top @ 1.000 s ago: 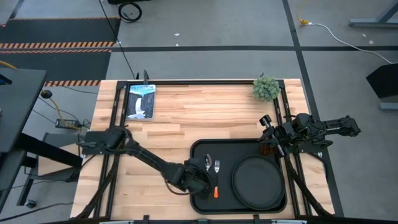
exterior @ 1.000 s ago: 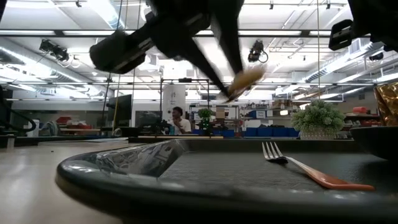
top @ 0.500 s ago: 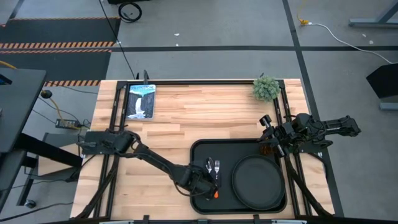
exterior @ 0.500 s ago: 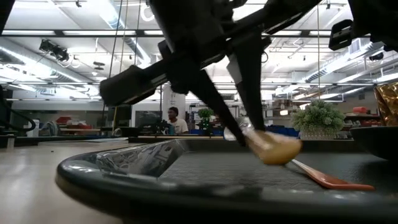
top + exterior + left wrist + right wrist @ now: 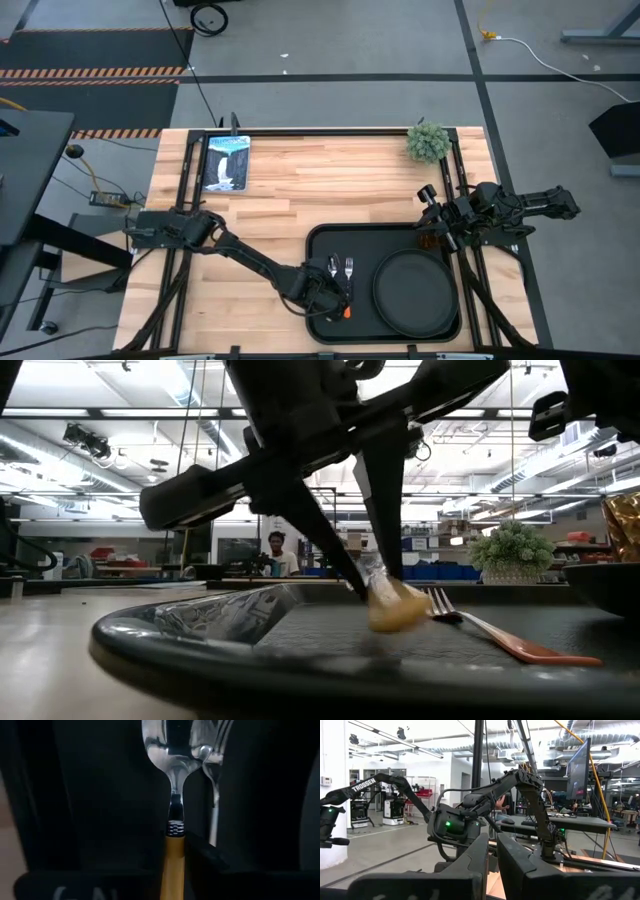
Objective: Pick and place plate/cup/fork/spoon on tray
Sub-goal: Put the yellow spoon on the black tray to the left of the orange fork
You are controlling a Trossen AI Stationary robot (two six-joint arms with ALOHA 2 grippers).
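The black tray (image 5: 318, 240) lies at the table's near right. On it are the round black plate (image 5: 412, 292) and the fork (image 5: 348, 268), whose orange-red handle (image 5: 530, 650) points to the near edge. My left gripper (image 5: 325, 292) is over the tray's left part, shut on the spoon (image 5: 333, 267), which lies just left of the fork (image 5: 216, 795). The amber cup (image 5: 428, 240) stands by the tray's far right corner. My right gripper (image 5: 432, 222) is next to the cup with its fingers together and nothing between them (image 5: 493, 855). My left gripper pinches the spoon's yellow-orange handle (image 5: 173, 862) between its two fingers, just behind the metal neck. The fingers (image 5: 385, 510) come from above, pointing down, across the handle. The spoon lies along the tray, bowl (image 5: 167, 740) toward the far edge, low over the tray floor; whether it rests there, I cannot tell.
A small potted plant (image 5: 428, 142) stands at the table's far right and a picture card (image 5: 226, 162) at the far left. Bare wood lies left of and behind the tray. A person (image 5: 285, 552) sits far off in the room.
My left gripper has gone down into the tray and a little toward the right edge, still shut on the spoon. The spoon, held high a second ago, is now low in the tray beside the fork.
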